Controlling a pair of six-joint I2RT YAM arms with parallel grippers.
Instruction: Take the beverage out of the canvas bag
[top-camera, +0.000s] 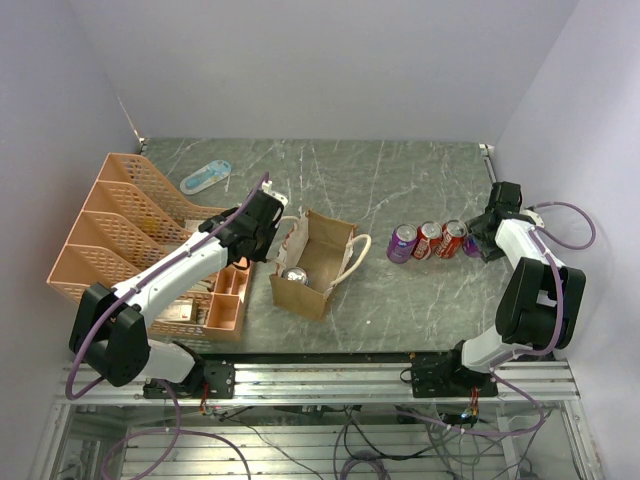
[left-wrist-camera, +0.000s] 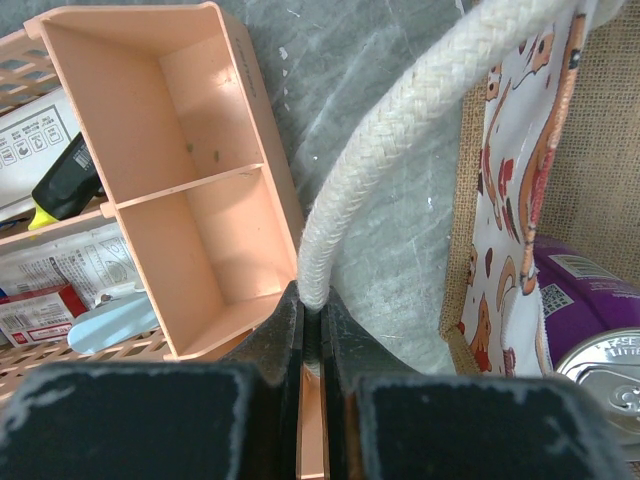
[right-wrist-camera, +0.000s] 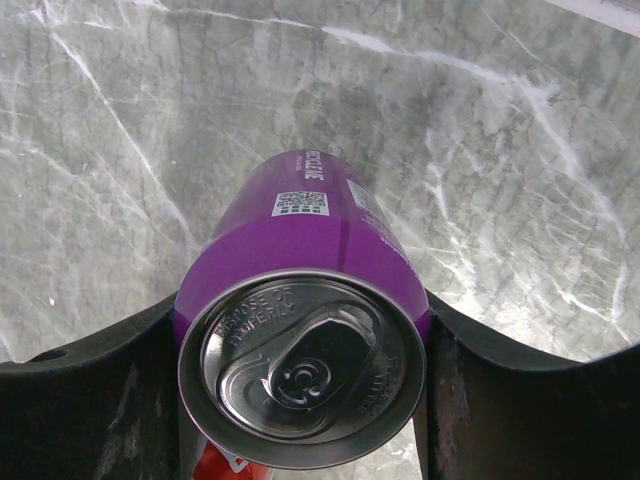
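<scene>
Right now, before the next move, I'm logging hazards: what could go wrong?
The left gripper pinches the rope handle; pulling could tip the canvas bag with the beverage inside. The right gripper holds a purple can beside three cans; releasing it carelessly could topple them.

Left gripper (left-wrist-camera: 312, 310) sits between two neighbours: the tray organizer (left-wrist-camera: 190, 180) is just to its left and the canvas bag (left-wrist-camera: 520, 200) just to its right. The bag's rope handle (left-wrist-camera: 390, 140) runs up and ahead from between its fingers. Inside the bag, right of that gripper, sits the beverage (left-wrist-camera: 600, 340). Over at the right gripper (right-wrist-camera: 300, 330), the end can (right-wrist-camera: 300, 300) is pressed between the fingers. On the table (top-camera: 400, 190), three cans (top-camera: 428, 240) line up just to its left, between it and the bag.
</scene>
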